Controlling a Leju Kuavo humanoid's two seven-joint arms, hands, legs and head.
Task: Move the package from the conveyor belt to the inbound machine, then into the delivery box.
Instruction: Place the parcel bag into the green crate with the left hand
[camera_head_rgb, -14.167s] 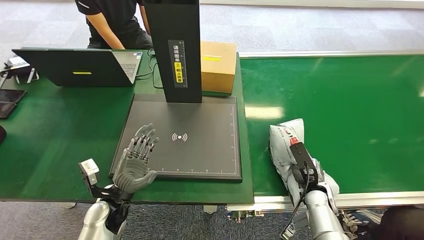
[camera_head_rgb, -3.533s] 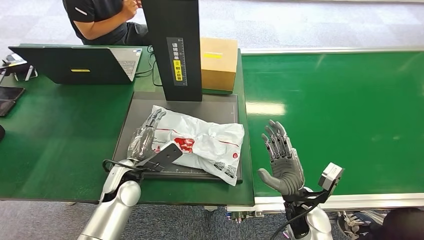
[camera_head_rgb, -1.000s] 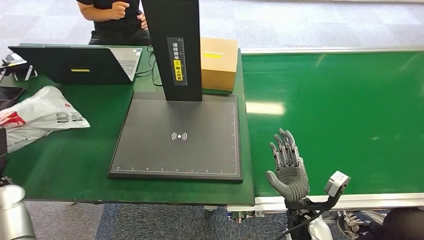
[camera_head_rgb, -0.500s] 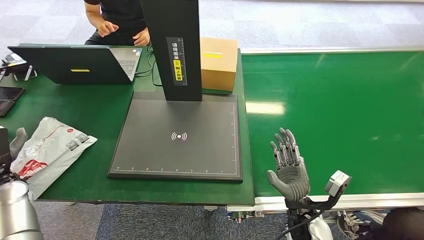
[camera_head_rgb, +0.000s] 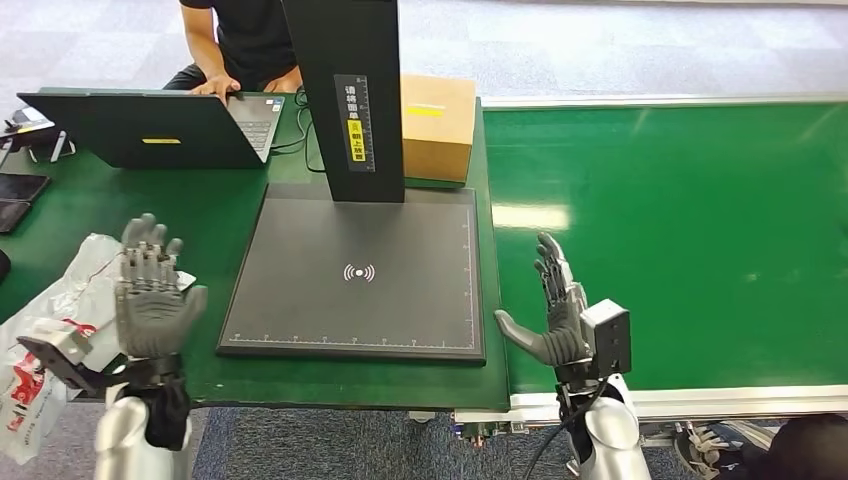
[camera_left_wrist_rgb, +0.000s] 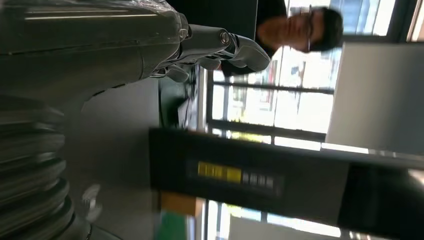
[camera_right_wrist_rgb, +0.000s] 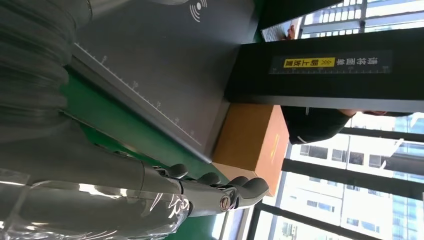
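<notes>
**A:** How far along are you?

**B:** By how things lie, you're past the scan. The inbound machine at the centre of the head view has a bare plate, and the conveyor belt on the right carries nothing. The package sits at the lower left, draped over the near edge of the green table, partly behind your left hand.

**A:** Is that hand gripping it?

**B:** No. Your left hand is raised, fingers spread, holding nothing. Your right hand at lower centre-right is likewise released, fingers apart, over the seam between table and belt.

**A:** So what's left?

**B:** I'd judge the delivery box step. I can't see such a box near the package, so I can't tell you whether the drop counts.

**A:** Do the wrist cameras add anything?

**B:** The right wrist view gives you the cardboard box beside the black column from low down, and your extended fingers. The left wrist view is blurred: the fingers against bright windows, with a person behind.
</notes>
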